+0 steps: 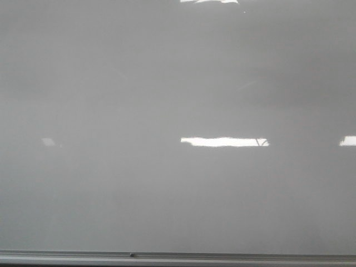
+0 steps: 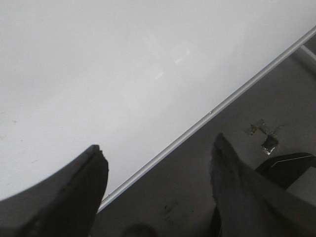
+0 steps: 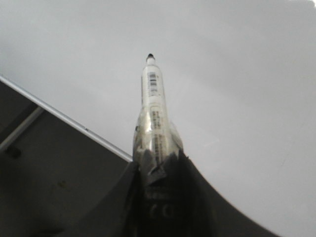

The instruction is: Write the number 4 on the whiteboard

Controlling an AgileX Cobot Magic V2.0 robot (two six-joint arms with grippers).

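Whiteboard (image 1: 111,83) is seen filling the front view, nothing written on it, bright reflections (image 1: 224,142) at centre and toward 3 o'clock. A white marker (image 3: 152,106) is clamped by the right gripper (image 3: 158,165), black tip aimed at the board. The left gripper (image 2: 158,163) is held spread apart, empty, over the board's metal rim (image 2: 207,116).

Glossy, smooth whiteboard (image 1: 167,83) with thin metal rim (image 1: 178,256) — marker (image 3: 153,113) barrel shiny plastic.

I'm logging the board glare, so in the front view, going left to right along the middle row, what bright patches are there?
On the whiteboard: faint small reflection → long bright reflection → bright reflection cut off by the right edge.
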